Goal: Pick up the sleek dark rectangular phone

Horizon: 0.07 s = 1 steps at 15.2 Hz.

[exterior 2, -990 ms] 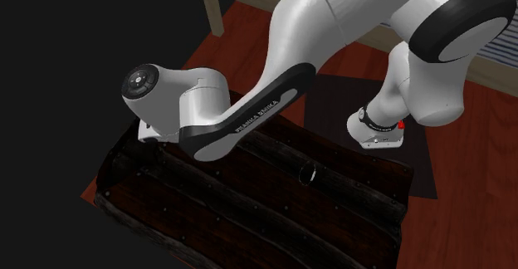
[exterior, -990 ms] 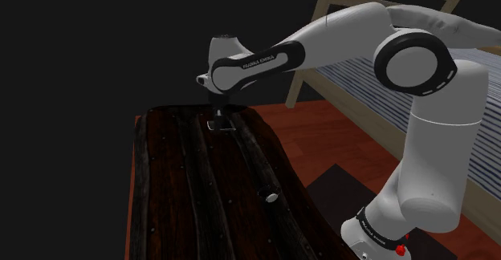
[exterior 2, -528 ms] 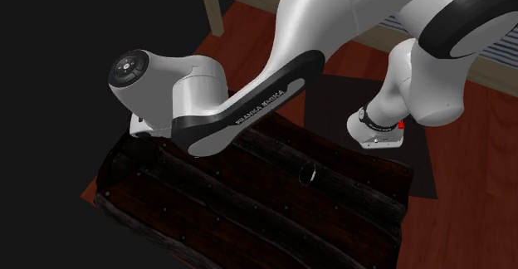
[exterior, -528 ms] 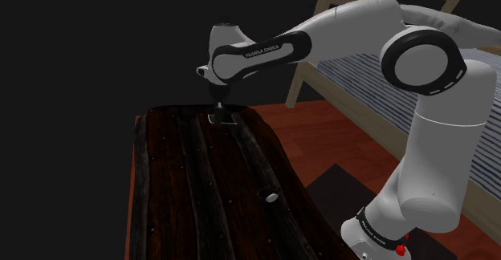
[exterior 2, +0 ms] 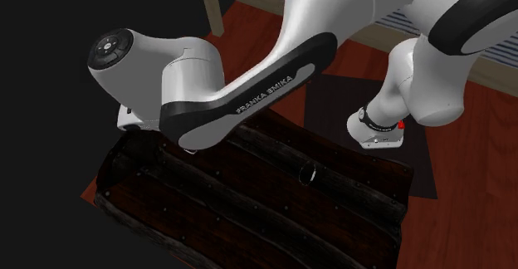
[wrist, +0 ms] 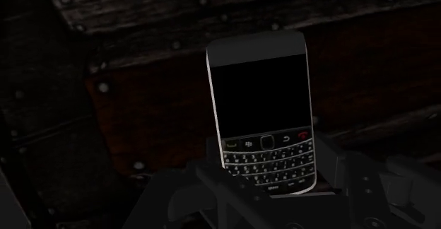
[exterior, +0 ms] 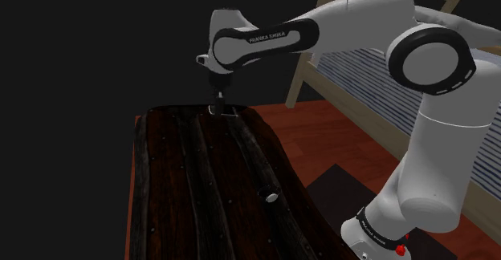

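Observation:
A dark phone [wrist: 260, 86] with a black screen and a small keyboard stands clasped at its keyboard end between my black fingers [wrist: 212, 186]. My gripper [wrist: 272, 189] is shut on it, and the dark wooden table [wrist: 141, 100] lies well below. In the shoulder view my gripper [exterior: 215, 106] hangs just above the far end of the table [exterior: 177, 186]; the phone [exterior: 226, 112] is a faint dark shape at the fingertips. The second exterior view has the white forearm covering the hand above the table [exterior 2: 249, 217].
A small dark cylinder with a pale end [exterior: 271, 196] lies near the table's edge on the shoulder view's right, also visible as the cylinder [exterior 2: 309, 174]. A wooden bed frame [exterior: 309, 66] with a striped mattress stands behind. The arm's base [exterior: 373, 234] sits on a dark mat on reddish floor.
The arm has risen steadily over the last second, lifting the gripper and the phone up from the table's far end.

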### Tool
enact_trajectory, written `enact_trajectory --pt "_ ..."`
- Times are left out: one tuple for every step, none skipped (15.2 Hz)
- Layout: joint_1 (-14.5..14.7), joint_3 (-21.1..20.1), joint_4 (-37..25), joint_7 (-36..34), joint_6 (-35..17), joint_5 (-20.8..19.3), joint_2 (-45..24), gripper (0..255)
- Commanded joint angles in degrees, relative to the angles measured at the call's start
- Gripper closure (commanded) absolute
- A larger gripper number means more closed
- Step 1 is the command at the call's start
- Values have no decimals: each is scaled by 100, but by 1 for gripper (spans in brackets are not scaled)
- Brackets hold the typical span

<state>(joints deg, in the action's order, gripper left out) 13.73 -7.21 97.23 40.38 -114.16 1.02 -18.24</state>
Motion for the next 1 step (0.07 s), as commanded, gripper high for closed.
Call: enact_trajectory --pt "-2 0 -28 1 46 2 15 255"
